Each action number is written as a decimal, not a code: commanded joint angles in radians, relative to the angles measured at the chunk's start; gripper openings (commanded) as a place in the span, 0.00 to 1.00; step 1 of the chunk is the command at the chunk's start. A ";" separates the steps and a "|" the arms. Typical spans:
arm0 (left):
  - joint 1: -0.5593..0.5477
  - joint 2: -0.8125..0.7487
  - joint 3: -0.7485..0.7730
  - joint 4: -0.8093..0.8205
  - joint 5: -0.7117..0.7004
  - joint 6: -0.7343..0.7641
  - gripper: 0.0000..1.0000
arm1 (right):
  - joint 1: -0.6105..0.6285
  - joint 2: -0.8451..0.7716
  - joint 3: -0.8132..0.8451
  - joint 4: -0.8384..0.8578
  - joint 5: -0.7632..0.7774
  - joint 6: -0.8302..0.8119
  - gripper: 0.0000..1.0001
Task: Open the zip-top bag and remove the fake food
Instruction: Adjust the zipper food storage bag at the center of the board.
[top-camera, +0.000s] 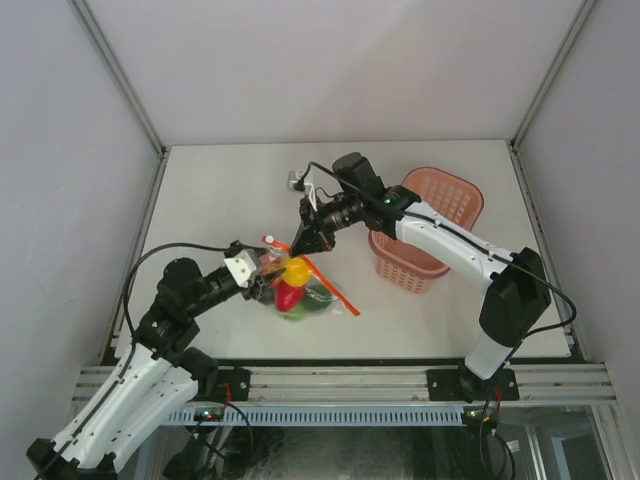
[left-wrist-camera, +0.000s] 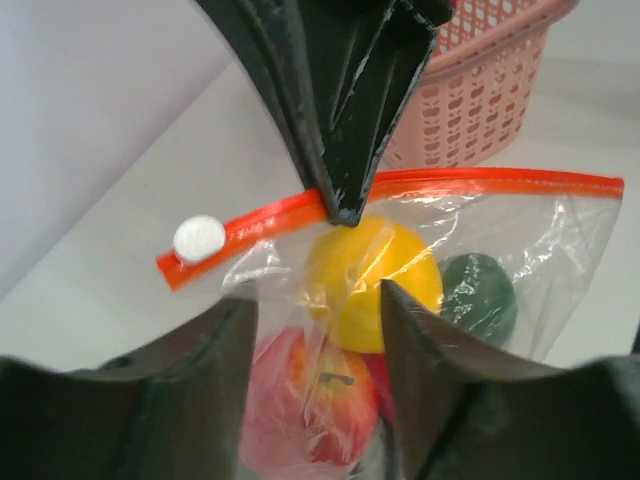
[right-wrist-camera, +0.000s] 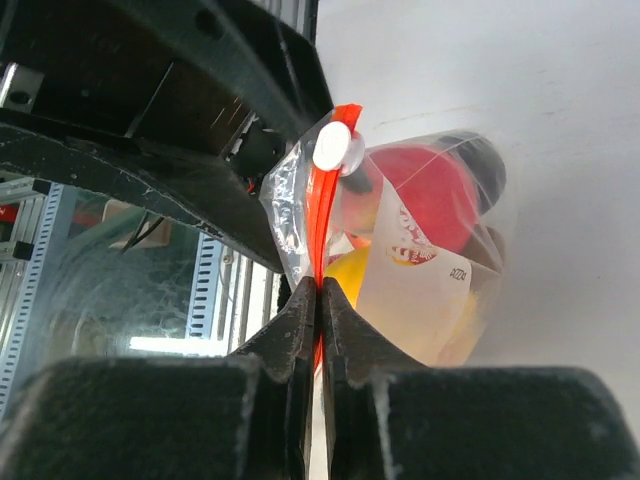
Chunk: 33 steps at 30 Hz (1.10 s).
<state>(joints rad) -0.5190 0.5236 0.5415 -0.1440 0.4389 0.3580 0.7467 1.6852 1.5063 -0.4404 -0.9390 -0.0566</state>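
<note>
Right pincer (right-wrist-camera: 320, 285) clamps flat on the orange-red zip strip (right-wrist-camera: 320, 225) of the clear crinkly zip-top bag (left-wrist-camera: 545, 250). The round white slider tab (right-wrist-camera: 332, 148) sits just beyond its tips. Judged an anchor hold for parting the seal.

Left pincer (left-wrist-camera: 318, 298): fingers apart, straddling the bag body below the strip. Cannot tell whether they press.

Fake food is sealed inside, beyond the left fingers: yellow round fruit (left-wrist-camera: 375, 270), red apple (left-wrist-camera: 300, 400), dark green piece (left-wrist-camera: 480, 295).

Pink plastic lattice basket (left-wrist-camera: 480, 90) stands behind the right pincer, apart from the bag. Likely obstruction: the clamp itself sits on the slider's run.

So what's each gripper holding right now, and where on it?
Right gripper pinches the zip-top bag by its zip strip. Left gripper straddles the bag; grip unclear.
</note>
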 joint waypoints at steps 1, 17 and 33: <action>0.027 -0.001 0.021 0.071 -0.053 -0.170 0.68 | -0.061 -0.072 -0.006 0.049 -0.107 -0.017 0.00; 0.332 0.140 -0.055 0.778 0.436 -0.922 0.94 | -0.148 -0.183 -0.038 -0.036 -0.255 -0.286 0.00; 0.142 0.248 -0.153 0.976 0.285 -0.666 0.71 | -0.125 -0.188 -0.044 -0.072 -0.291 -0.340 0.00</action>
<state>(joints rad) -0.3649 0.7170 0.4129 0.6800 0.7502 -0.2855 0.6083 1.5448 1.4551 -0.5282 -1.1896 -0.3576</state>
